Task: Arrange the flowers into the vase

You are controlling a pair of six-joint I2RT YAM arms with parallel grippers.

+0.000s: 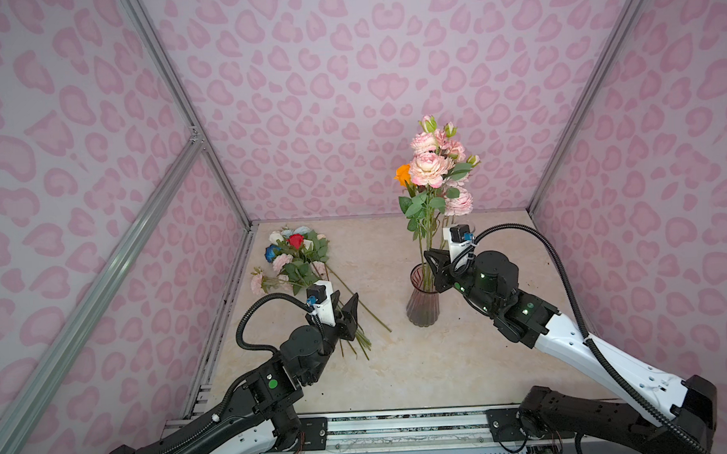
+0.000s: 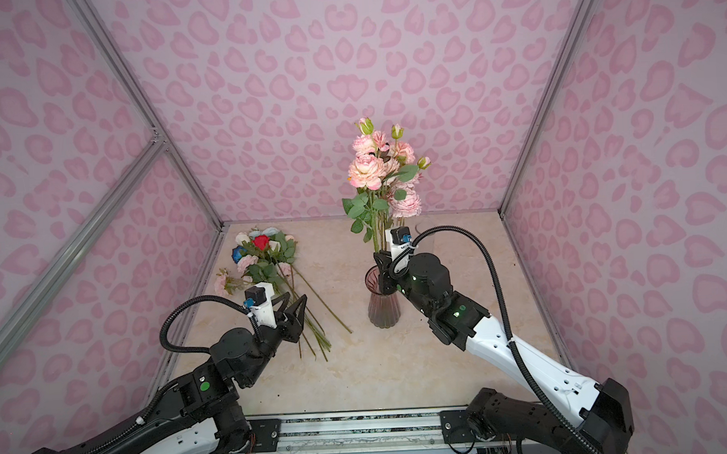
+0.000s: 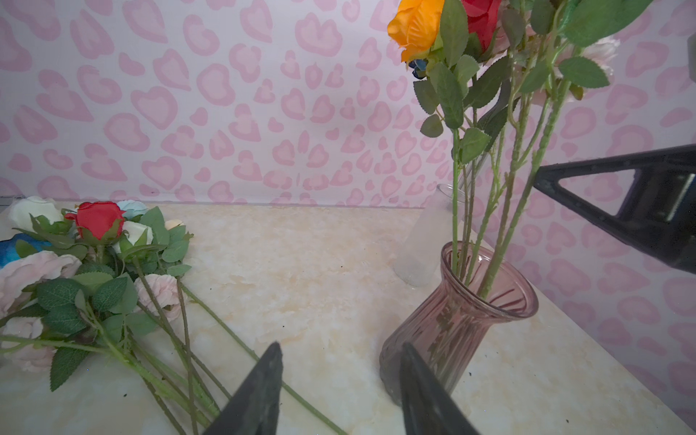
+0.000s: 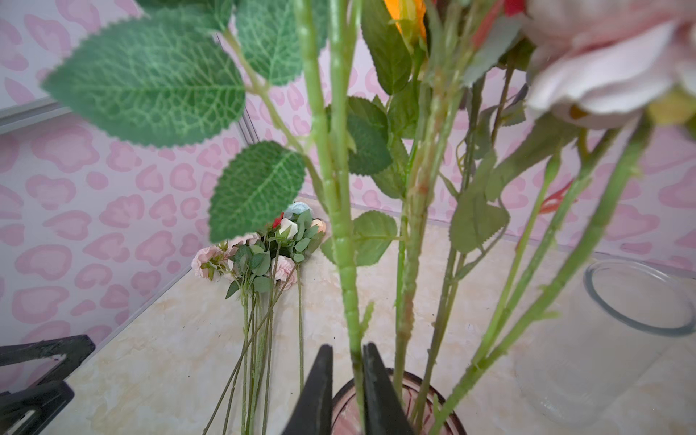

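A ribbed pink glass vase (image 1: pixel 423 305) (image 2: pixel 383 306) (image 3: pixel 463 327) stands right of the table's middle, holding several flowers (image 1: pixel 430 167) (image 2: pixel 368 171) with pale pink and orange heads. My right gripper (image 1: pixel 431 261) (image 4: pixel 348 346) is just above the vase rim (image 4: pixel 344 416). Its jaws stand slightly apart around one thick green stem (image 4: pixel 346 286), which touches one finger and leaves a gap at the other. More flowers (image 1: pixel 296 259) (image 3: pixel 98 271) lie piled at the back left. My left gripper (image 1: pixel 345 299) (image 3: pixel 342 346) hangs open and empty over their stem ends.
A clear glass jar (image 3: pixel 425 241) (image 4: pixel 617 320) stands behind the pink vase, near the back wall. Pink patterned walls close in the marble-look table (image 1: pixel 399 360) on three sides. The left gripper's fingers show at the edge of the right wrist view.
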